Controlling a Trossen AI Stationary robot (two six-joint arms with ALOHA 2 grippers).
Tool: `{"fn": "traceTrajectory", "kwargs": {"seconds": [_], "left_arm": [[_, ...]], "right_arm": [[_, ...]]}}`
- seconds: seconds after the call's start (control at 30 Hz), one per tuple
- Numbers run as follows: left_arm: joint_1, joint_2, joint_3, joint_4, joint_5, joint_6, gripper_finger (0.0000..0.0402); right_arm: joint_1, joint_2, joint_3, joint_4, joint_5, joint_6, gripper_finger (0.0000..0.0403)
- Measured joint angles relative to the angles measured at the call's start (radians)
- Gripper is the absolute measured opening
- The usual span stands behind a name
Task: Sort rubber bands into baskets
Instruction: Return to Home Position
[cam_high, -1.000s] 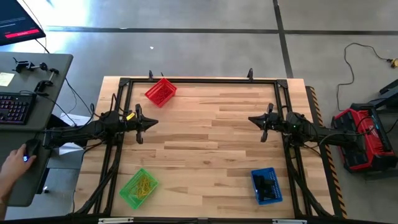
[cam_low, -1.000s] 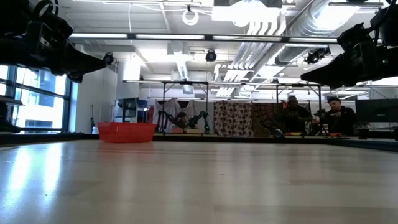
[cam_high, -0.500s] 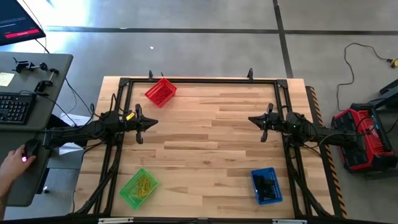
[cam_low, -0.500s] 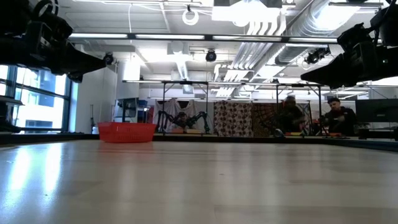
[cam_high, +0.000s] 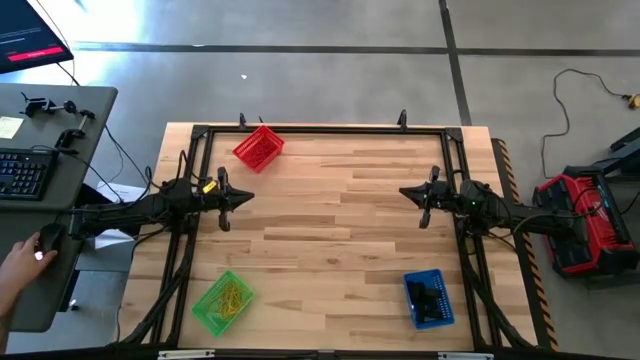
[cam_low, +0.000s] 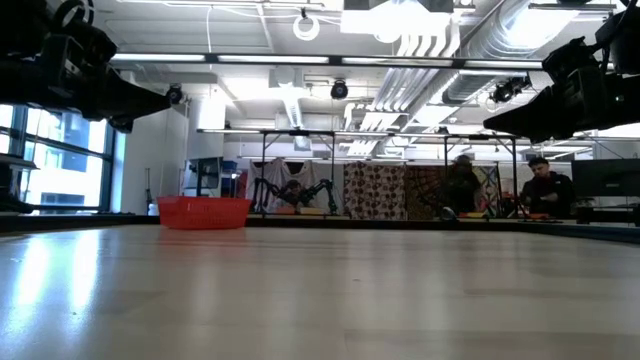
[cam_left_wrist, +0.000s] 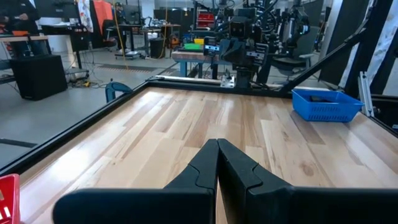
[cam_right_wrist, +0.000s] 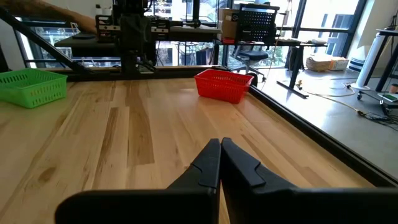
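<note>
Nothing on the table (cam_high: 340, 230) has shifted in the last second: both arms and all three baskets sit where they were. Only the person's hand (cam_high: 18, 265) on the desk beyond the table's 9 o'clock edge has moved a little.

There is one basket of each colour. The red basket (cam_high: 240, 150) stands at 11 o'clock on the table; whether it holds bands cannot be told against its red mesh. The green basket (cam_high: 203, 312) at 7 o'clock holds a loose tangle of yellow rubber bands (cam_high: 230, 298). The blue basket (cam_high: 410, 300) at 5 o'clock holds black rubber bands (cam_high: 432, 298). The bands in either pile are too small to count.

Two arms reach in level above the wood, pointing at each other. The left gripper (cam_high: 248, 197) hangs at 9 o'clock and the right gripper (cam_high: 403, 191) at 3 o'clock, well apart from each other and from every basket. In each wrist view the two dark fingers are pressed tip to tip, with nothing between them.
</note>
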Motion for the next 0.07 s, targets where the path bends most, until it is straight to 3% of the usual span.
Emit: {"fn": "traceTrajectory", "kwargs": {"seconds": [0.07], "left_arm": [[0.0,0.0,0.0,0.0,0.0,0.0,0.0]], "right_arm": [[0.0,0.0,0.0,0.0,0.0,0.0,0.0]]}}
